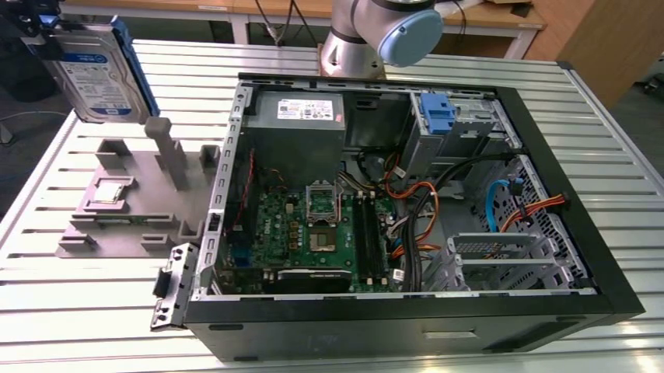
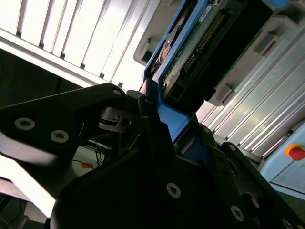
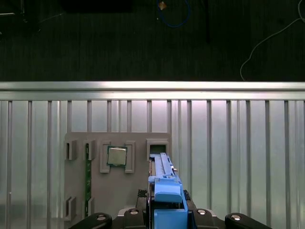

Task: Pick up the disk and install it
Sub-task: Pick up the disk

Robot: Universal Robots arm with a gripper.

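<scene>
The disk [image 1: 99,74], a silver drive with a white-and-blue label in a blue carrier, hangs upright in the air at the exterior view's far left, above the grey fixture [image 1: 124,225]. My gripper [image 1: 42,23] is shut on its upper end. In the first wrist view the blue carrier edge of the disk [image 3: 167,188] sticks out from between the fingers of the gripper [image 3: 167,220], over the fixture [image 3: 119,191]. The second wrist view looks along the disk's circuit-board side [image 2: 200,43], with the gripper [image 2: 164,126] clamped on the blue frame.
An open black computer case [image 1: 415,322] lies on the slatted metal table [image 1: 62,311], to the exterior view's right of the fixture. Its drive cage with a blue tab [image 1: 441,116] sits at the back. A processor chip [image 1: 109,192] rests in the fixture. The arm's base [image 1: 374,31] stands behind the case.
</scene>
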